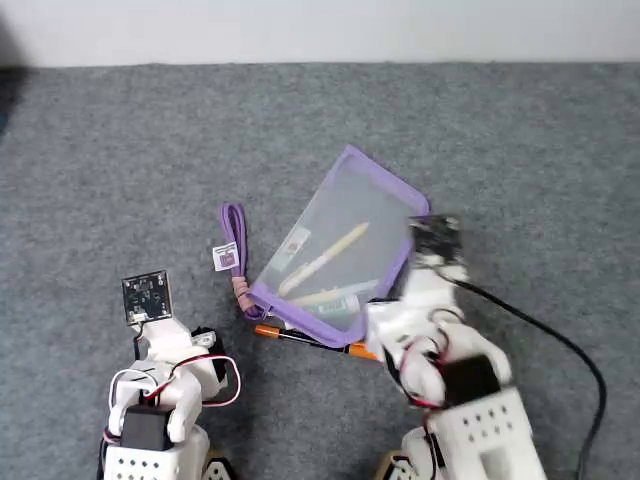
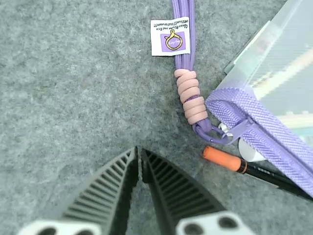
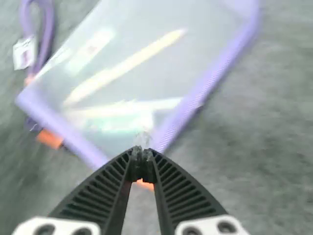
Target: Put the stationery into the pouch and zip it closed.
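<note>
Possibly zips shut with orange-capped pen [image 2: 222,157] outside, beneath pouch [image 1: 350,230]; hovers over pouch corner with right gripper [image 3: 142,156], holds left gripper [image 2: 139,154] closed, empty.

Translucent purple-edged zip pouch [image 1: 372,200] tilted at centre frame, cream wooden pencil [image 1: 325,258] inside it, purple cord loop with pink coil [image 1: 234,232] just left of its lower-left corner, white paper tag [image 1: 225,256] on the cord, black pen with orange ends [image 1: 298,337] partly under the pouch's lower edge, right gripper [image 3: 142,159] at the pouch's lower-right corner.
</note>
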